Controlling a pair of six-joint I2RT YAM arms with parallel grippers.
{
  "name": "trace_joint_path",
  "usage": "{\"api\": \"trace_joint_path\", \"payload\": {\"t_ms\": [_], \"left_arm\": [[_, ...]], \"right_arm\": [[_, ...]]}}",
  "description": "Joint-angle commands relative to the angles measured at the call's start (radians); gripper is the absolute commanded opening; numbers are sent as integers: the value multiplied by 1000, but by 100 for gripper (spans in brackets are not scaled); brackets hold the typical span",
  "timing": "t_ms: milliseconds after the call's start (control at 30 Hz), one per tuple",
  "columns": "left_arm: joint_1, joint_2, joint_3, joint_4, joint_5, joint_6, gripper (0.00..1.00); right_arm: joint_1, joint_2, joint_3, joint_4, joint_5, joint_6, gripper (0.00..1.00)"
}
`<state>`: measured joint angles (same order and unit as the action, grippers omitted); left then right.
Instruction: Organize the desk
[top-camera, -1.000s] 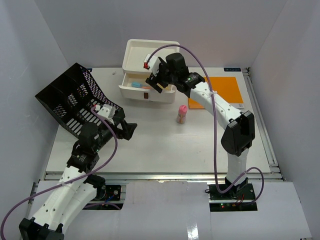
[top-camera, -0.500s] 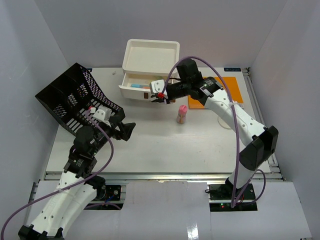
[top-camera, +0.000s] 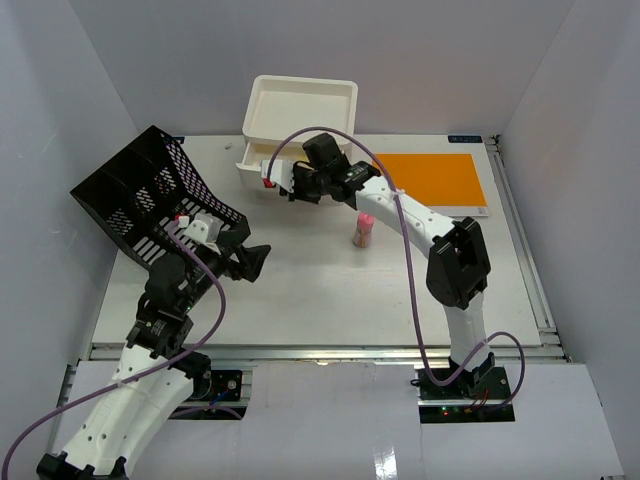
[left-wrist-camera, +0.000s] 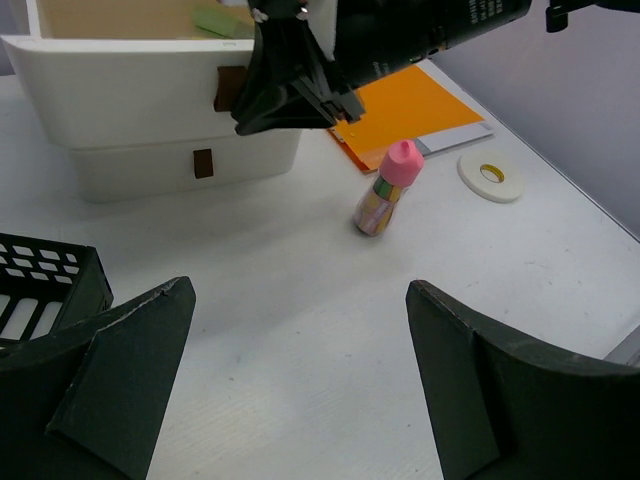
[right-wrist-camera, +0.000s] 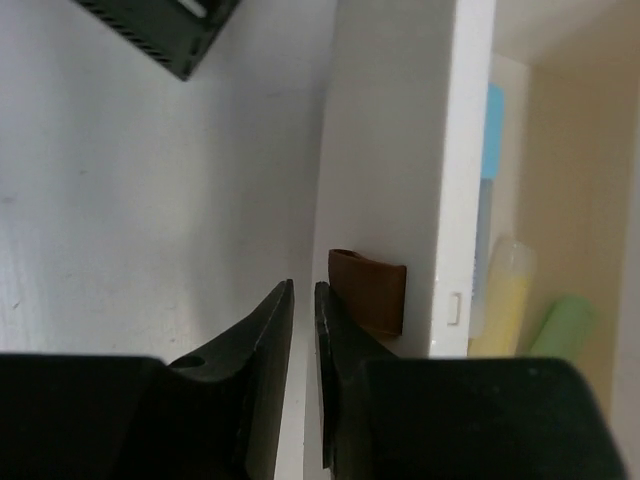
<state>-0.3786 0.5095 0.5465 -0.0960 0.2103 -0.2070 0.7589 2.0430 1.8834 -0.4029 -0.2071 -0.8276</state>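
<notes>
R gripper (right-wrist-camera: 303, 290), fingers nearly together w/ nothing between, sits well up over the desk (top-camera: 300, 300) at the drawer box (top-camera: 252, 115), tips just beside the brown handle (right-wrist-camera: 368, 290) of its pulled-out drawer (right-wrist-camera: 385, 130). Prob. narrowed to push the drawer in, not grab it. L gripper (left-wrist-camera: 300, 290) gapes wide, idle near the rack (top-camera: 130, 195), out of the way.

The bench (top-camera: 330, 290) is lit brightly and evenly from above. Only soft, pale shadows are seen on it. Up close, the left hand (left-wrist-camera: 300, 288) is dark and blurred. The right hand (right-wrist-camera: 303, 290) is seen as a black shape, and the white drawer box (right-wrist-camera: 390, 150) just past it is washed out.
</notes>
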Motion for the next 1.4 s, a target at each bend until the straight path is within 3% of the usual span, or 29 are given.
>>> {"api": "trace_joint_path", "payload": {"t_ms": [0,200,467,567,667,800,1000,1067,1200,1300,1367], "left_arm": [[6,1,-7,18,14,4,98],[6,4,-8,18,12,7,98],[6,23,-7,16,14,4,98],[6,43,-10,22,15,-6,98],[6,110,-10,29,16,-34,98],[7,235,5,88,80,-114,98],[6,550,116,251,60,-214,93],[1,668,187,273,28,-217,92],[-9,910,331,329,-48,-190,92],[-12,1022,399,393,-105,-161,92],[-15,1069,421,435,-132,-150,91]], "right_arm": [[-15,44,53,233,300,154,26],[-13,75,49,374,477,188,38],[-15,61,5,428,502,185,70],[-15,-28,-26,284,320,194,77],[-22,-151,-80,106,33,136,80],[-75,-359,-267,52,-228,154,81],[-394,-612,-540,66,-706,280,80],[-527,-679,-643,69,-787,280,79],[-664,-801,-868,117,-907,303,78],[-762,-869,-1004,261,-997,424,78],[-826,-894,-1013,269,-1021,443,78]]}}
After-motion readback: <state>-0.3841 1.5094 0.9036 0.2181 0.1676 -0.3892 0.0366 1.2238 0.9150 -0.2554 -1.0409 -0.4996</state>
